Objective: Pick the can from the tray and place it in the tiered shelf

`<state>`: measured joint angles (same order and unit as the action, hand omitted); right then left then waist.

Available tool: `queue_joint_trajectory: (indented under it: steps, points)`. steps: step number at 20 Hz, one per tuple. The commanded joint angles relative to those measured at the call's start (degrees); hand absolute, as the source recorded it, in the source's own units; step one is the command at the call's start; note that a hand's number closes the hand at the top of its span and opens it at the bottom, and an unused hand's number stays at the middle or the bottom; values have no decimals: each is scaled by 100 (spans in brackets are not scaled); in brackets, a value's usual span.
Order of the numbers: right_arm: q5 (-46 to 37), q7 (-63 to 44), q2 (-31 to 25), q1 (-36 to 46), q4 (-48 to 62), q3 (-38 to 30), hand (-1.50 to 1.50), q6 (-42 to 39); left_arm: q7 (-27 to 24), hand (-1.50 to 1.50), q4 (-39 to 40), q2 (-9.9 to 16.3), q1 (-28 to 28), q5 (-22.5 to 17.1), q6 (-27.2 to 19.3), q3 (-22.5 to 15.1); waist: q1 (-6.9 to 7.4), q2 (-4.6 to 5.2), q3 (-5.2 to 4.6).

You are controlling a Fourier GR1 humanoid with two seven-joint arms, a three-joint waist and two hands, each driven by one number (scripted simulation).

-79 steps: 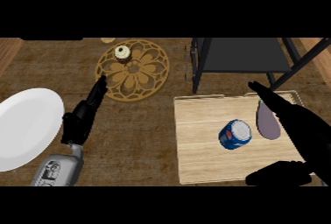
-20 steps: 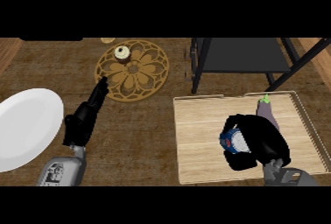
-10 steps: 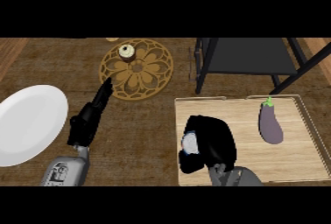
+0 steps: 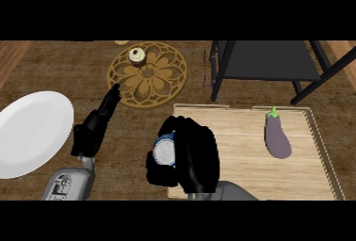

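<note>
My right hand (image 4: 191, 153) is curled round a blue and white can (image 4: 165, 150), and only the can's top and a strip of its side show past the fingers. Hand and can hang over the left edge of the wooden tray (image 4: 306, 160). The dark tiered shelf (image 4: 268, 63) stands behind the tray, at the upper right. My left hand (image 4: 97, 124) rests open on the counter at the left, fingers pointing away from me, holding nothing.
A purple eggplant (image 4: 278, 136) lies in the tray's right half. A white plate (image 4: 31, 132) sits at the far left. Behind the left hand is a round patterned trivet (image 4: 149, 75) with a small pale object (image 4: 136, 55) on its far rim.
My right hand has closed on the can and carried it left from the tray's right-centre to its left edge. The eggplant has shifted left with the tray. The left hand has barely moved.
</note>
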<state>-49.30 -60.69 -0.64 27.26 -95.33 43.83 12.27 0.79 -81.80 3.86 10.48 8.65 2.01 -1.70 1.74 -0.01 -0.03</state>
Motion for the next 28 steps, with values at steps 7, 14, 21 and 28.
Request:
queue_joint_trajectory:
  steps: [7,14,21,28]
  points:
    - [-935,-2031,61,1431,-694,-160,150,286,55,0,-58,-4,-50,122,-143,11,-161,-56,-7]
    - [-1681,-2262,60,2170,-827,-823,150,-599,35,0,44,103,14,-23,-57,204,-217,-51,-7]
    - [-2043,-2133,60,3092,-560,-1742,150,-1535,188,0,-281,41,-202,-19,-12,54,-157,-68,-6]
    - [-2075,-1315,-55,3705,-75,-3050,150,-1777,27,0,-216,84,-257,23,-11,78,-161,-28,-2]
